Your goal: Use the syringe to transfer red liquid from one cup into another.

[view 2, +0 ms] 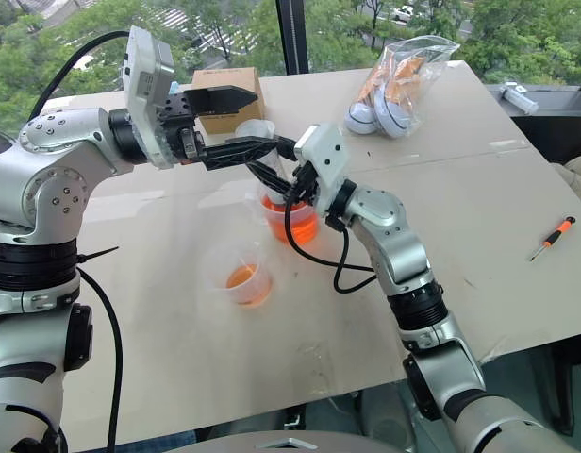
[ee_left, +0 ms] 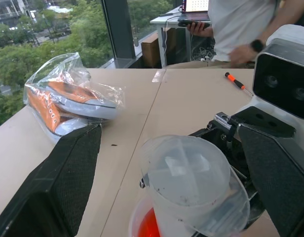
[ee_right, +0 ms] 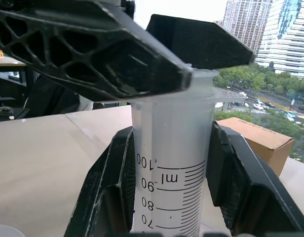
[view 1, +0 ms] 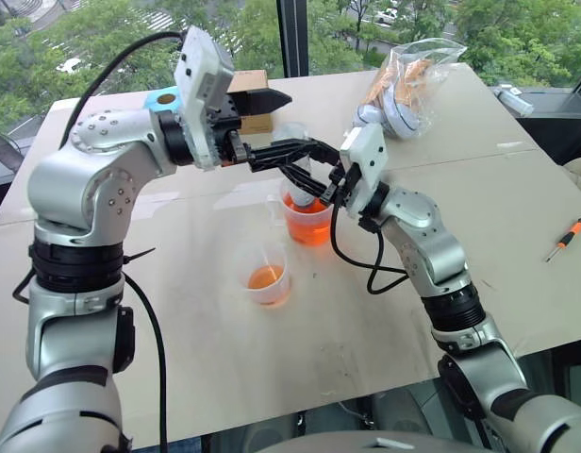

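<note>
Right wrist view: right gripper (ee_right: 167, 197) fingers clenched around the syringe (ee_right: 174, 168), upright over the larger cup (view 1: 307, 219) of red liquid (view 1: 307, 225); left gripper (view 1: 295, 156) fingers spread at its top.

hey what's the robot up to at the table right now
It is working a syringe over the big cup of red liquid. The right hand is shut on the syringe's barrel and holds it upright, its lower end in the big cup. The left hand has its fingers spread on either side of the plunger's top. The small cup stands apart, nearer the robot, with a little orange liquid already in it.
</note>
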Motion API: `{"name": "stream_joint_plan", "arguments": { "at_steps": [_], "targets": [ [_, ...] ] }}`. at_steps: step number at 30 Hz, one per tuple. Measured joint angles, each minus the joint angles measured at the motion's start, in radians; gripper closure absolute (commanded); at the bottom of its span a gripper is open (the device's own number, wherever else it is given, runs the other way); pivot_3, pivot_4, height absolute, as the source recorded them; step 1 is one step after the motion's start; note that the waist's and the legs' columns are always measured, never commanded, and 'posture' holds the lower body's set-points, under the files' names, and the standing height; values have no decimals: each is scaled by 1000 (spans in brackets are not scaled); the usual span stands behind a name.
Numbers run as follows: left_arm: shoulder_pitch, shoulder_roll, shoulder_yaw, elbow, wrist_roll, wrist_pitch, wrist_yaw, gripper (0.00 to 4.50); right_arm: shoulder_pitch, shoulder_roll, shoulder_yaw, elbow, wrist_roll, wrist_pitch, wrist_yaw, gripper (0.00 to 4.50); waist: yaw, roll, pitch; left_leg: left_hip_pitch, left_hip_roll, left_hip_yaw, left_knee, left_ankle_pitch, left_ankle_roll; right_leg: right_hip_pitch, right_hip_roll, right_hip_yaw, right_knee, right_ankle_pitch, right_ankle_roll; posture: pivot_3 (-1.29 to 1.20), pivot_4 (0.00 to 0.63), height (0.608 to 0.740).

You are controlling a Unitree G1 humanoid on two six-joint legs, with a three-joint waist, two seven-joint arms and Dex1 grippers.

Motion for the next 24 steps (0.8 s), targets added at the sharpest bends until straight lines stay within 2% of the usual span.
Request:
{"name": "stream_joint_plan", "arguments": {
  "at_steps": [2,16,19,20,21,24],
  "targets": [
    [0,-2,1,0,-3,4,-8,1741,1,0,1,0,-4,-1,0,3007,1,0,0,0,0,0,0,0,0,0,0,0,0,0,0,0,150,740],
    [1,0,0,-2,5,14,-29,1741,1,0,1,7,-8,-8,3,3007,1,0,0,0,0,0,0,0,0,0,0,0,0,0,0,0,150,740],
    [1,1,0,-3,1,20,-37,2453,1,0,1,8,-10,-8,3,3007,2,0,0,0,0,0,0,0,0,0,0,0,0,0,0,0,150,740],
    [3,1,1,-5,0,24,-38,2902,1,0,1,9,-11,-8,2,3007,1,0,0,0,0,0,0,0,0,0,0,0,0,0,0,0,150,740],
    [3,1,1,-6,0,25,-39,3080,1,0,1,10,-11,-8,2,3007,1,0,0,0,0,0,0,0,0,0,0,0,0,0,0,0,150,740],
    [4,3,1,-6,1,26,-42,3075,1,0,1,12,-11,-8,3,3007,1,0,0,0,0,0,0,0,0,0,0,0,0,0,0,0,150,740]
  ]
}}
